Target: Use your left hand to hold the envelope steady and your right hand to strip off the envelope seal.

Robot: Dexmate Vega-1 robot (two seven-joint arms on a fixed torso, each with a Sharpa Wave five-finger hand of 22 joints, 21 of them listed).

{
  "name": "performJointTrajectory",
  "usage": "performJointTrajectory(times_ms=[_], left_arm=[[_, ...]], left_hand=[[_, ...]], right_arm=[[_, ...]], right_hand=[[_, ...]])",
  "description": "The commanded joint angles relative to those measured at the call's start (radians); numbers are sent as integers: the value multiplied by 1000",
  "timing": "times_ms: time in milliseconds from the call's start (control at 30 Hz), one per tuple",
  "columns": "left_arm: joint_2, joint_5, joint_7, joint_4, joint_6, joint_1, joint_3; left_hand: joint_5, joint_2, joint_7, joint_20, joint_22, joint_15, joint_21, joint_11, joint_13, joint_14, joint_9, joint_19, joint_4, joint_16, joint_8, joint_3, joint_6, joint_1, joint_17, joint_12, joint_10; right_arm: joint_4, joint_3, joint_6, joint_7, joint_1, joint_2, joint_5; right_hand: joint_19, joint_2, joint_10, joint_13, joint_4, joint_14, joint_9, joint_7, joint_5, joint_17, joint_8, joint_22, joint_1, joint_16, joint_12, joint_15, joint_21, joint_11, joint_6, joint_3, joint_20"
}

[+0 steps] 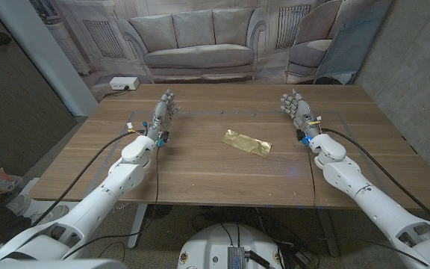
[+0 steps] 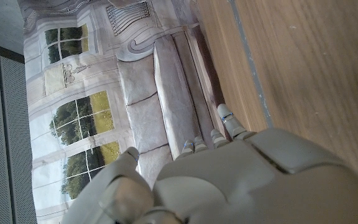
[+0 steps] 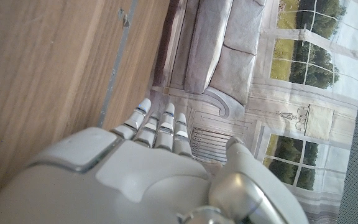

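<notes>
While both hands (image 1: 164, 110) (image 1: 295, 110) stand spread, gold envelope (image 1: 247, 142) on wooden table (image 1: 200, 168) (sofa backdrop (image 1: 192, 33) behind).

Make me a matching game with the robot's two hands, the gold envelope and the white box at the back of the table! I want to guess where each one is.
Things:
1. left hand
2. right hand
3. envelope
4. white box

Places in the head view:
A. far left corner of the table
B. middle of the table, lying flat
C. right side, open, holding nothing
D. left side, open, holding nothing

Pairs: 1-D, 2-C, 3-B, 4-A
</notes>
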Motion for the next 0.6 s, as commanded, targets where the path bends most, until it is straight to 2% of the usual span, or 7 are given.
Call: performJointTrajectory(times_ms=[33,200,367,600], left_arm=[[-39,44,-42,19,18,-7,-36],[-48,58,-56,17,24,-5,-49],[-56,69,-71,21,29,-5,-57],[-69,75,-79,27,35,-6,-68]], left_hand=[[8,90,3,-42,2,-28,6,-1,4,-101,5,-205,0,5,7,9,-60,-2,2,5,-40],[9,86,3,-38,2,-27,4,5,4,-97,5,-202,-2,6,8,10,-54,-2,2,7,-30],[11,83,5,-32,1,-22,2,7,5,-88,5,-197,-4,7,10,11,-46,-1,1,10,-20],[12,80,5,-21,1,-16,-1,11,5,-80,5,-194,-6,9,12,13,-38,0,1,11,-12]], right_arm=[[-83,-5,-69,-71,-33,-51,-86],[-144,-16,-109,-118,-53,-95,-159],[-227,-23,-184,-177,-80,-147,-235],[-291,-22,-228,-203,-111,-180,-281]], right_hand=[[12,-9,9,3,-26,29,2,-10,2,4,7,3,30,11,6,53,-1,8,10,4,45],[22,-14,12,3,-44,53,3,-16,1,5,7,3,47,16,7,73,-4,12,7,9,75],[23,-19,18,4,-55,64,3,-29,1,6,9,3,57,17,9,73,-8,15,11,11,81],[21,-22,20,5,-65,64,3,-36,0,7,11,3,67,14,10,74,-13,15,15,13,91]])
